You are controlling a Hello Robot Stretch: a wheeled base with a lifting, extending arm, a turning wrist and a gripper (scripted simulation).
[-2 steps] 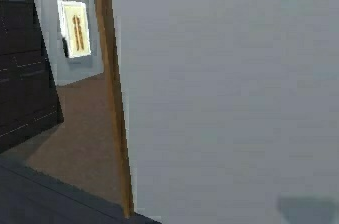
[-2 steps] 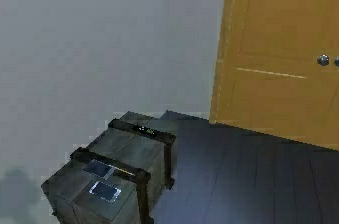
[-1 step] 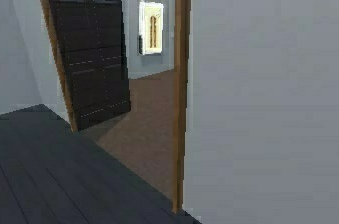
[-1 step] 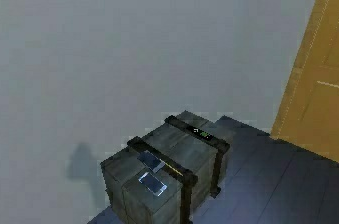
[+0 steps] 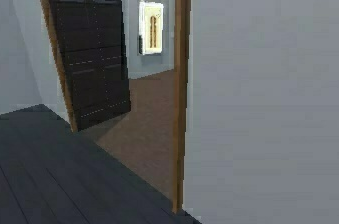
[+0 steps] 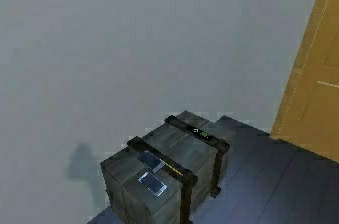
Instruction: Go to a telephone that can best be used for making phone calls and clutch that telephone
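Dark door point(image 5: 95, 60) stood open | strapped trunk point(image 6: 182, 165) sat against the wall point(image 6: 77, 70) | small flat grey thing point(image 6: 154, 184) on its lid, perhaps the telephone | tool's state: couldn't tell | grasp seemingly yet to come.

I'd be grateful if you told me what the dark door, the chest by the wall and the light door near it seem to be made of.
Dark door: probably dark-stained wood, matte, with recessed panels.
Chest: grey-painted wood or metal, dull, bound by black straps; I can't settle which.
Light door: likely honey-coloured wood, smooth, with a moulded panel.
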